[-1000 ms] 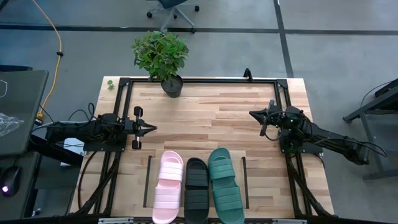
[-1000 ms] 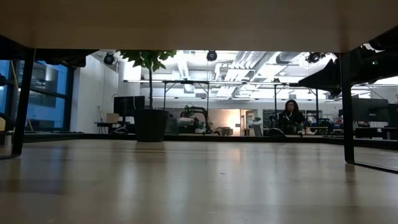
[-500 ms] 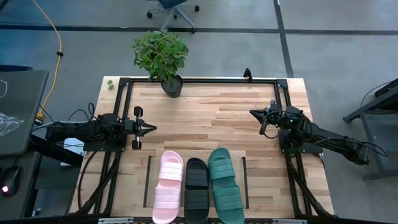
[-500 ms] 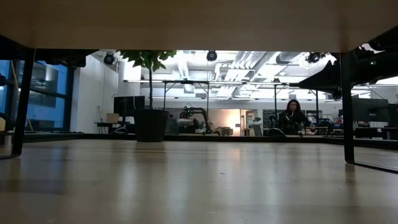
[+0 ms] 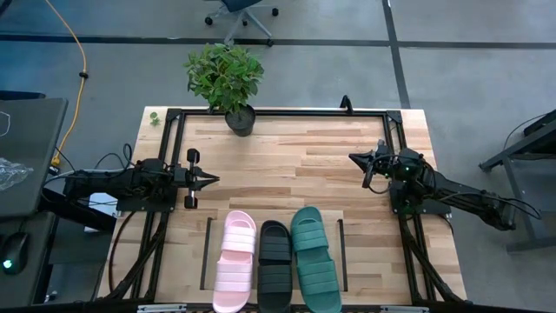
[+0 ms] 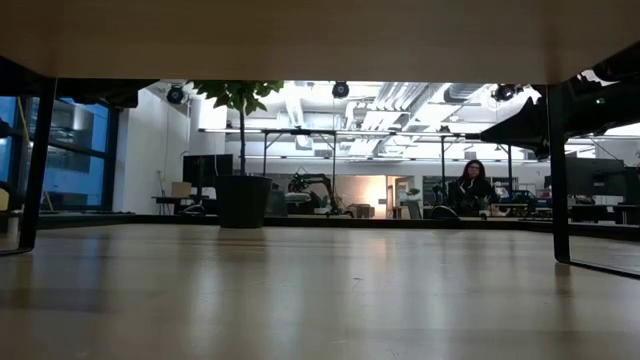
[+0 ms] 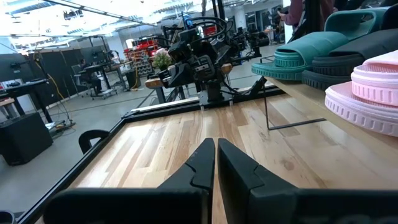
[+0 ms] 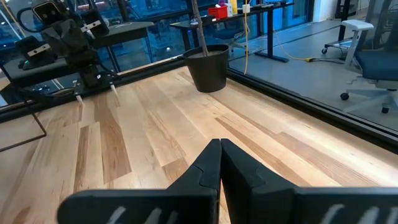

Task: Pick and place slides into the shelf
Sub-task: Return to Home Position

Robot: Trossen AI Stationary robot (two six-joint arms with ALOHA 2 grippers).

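Left gripper (image 5: 215, 179) and right gripper (image 5: 353, 157), each clenched on nothing, face one another across the table. Between them, nearer the left gripper, pink slide (image 5: 234, 261), black slide (image 5: 275, 265) and green slide (image 5: 313, 259) lie side by side on the shelf (image 5: 333, 236).

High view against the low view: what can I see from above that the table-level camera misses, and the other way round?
Only the high view shows the three slides, the pink slide, black slide and teal-green slide, lying side by side on the shelf. It also shows the left gripper and right gripper at opposite sides of the table, away from the slides. Only the low view shows the room beyond, with a person far back. Both show the potted plant and the wooden table top.
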